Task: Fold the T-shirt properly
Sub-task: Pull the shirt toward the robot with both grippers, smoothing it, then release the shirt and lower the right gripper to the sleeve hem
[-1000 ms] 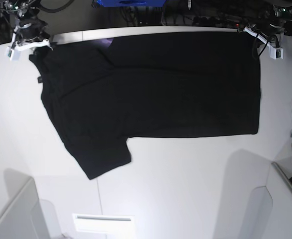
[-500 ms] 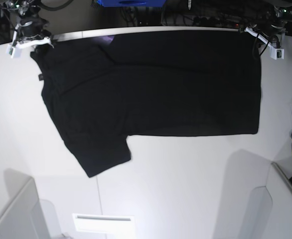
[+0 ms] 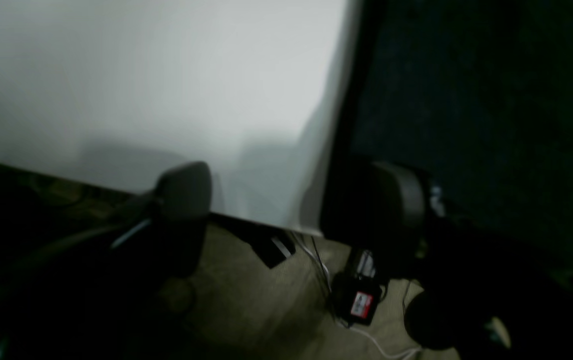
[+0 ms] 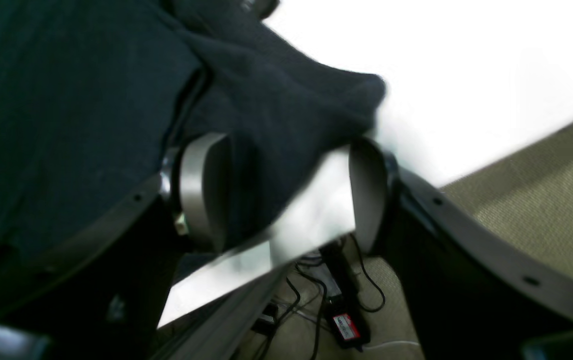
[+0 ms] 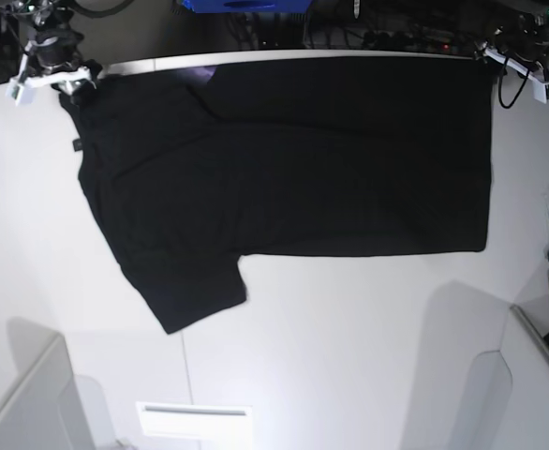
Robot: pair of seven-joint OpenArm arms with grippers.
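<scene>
Spreading over most of the upper half of the base view, the T-shirt (image 5: 284, 159) lies flat on the white table (image 5: 349, 347), plain black side up, its far edge along the table's back rim and one sleeve (image 5: 185, 286) angling toward the lower left. It reads as soft, limp and light — cloth that will sag and crease wherever it is lifted, and may drag on the tabletop rather than slide cleanly. Judging from that, pinching at corners or along a hem, two points at once, should keep a fold line straight.

At the upper left of the frame the right gripper (image 4: 286, 195) stands open, a cloth corner lying loose between its pads — released. At the upper right the left gripper (image 3: 291, 200) is also spread, bare table between its fingers, the cloth just beside one finger.
</scene>
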